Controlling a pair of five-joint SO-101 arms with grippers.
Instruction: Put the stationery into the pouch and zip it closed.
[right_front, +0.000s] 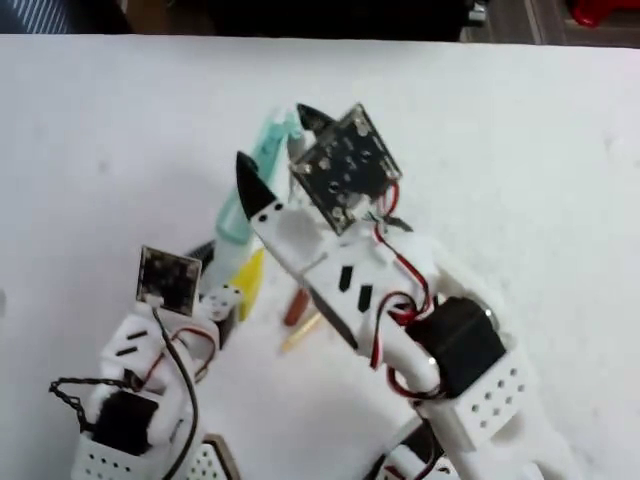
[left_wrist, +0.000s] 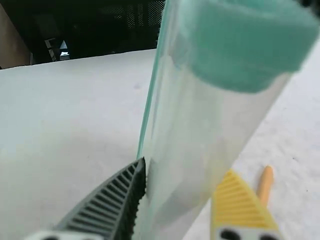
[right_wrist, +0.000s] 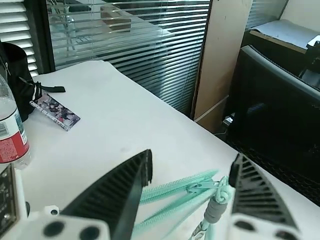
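Observation:
The translucent pouch (right_front: 262, 150) with its teal zipper stands upright near the table's middle. My left gripper (right_front: 238, 278) is shut on the pouch's lower part. In the left wrist view the pouch (left_wrist: 210, 125) is pinched between the grey finger (left_wrist: 117, 205) and the yellow finger (left_wrist: 240, 207). My right gripper (right_front: 275, 138) is open, with its black fingers on either side of the pouch's top. In its own view the zipper (right_wrist: 175, 192) and pull cord (right_wrist: 215, 207) lie between the fingers (right_wrist: 125, 192). A wooden pencil (right_front: 300, 332) and a brown pen (right_front: 297, 305) lie on the table beside the pouch.
The right arm's body (right_front: 440, 340) covers the table's near middle. In the right wrist view a water bottle (right_wrist: 10, 130), a black bag (right_wrist: 17, 70) and a printed card (right_wrist: 55, 111) sit at one end of the table, and a dark chair (right_wrist: 280, 115) stands past its edge.

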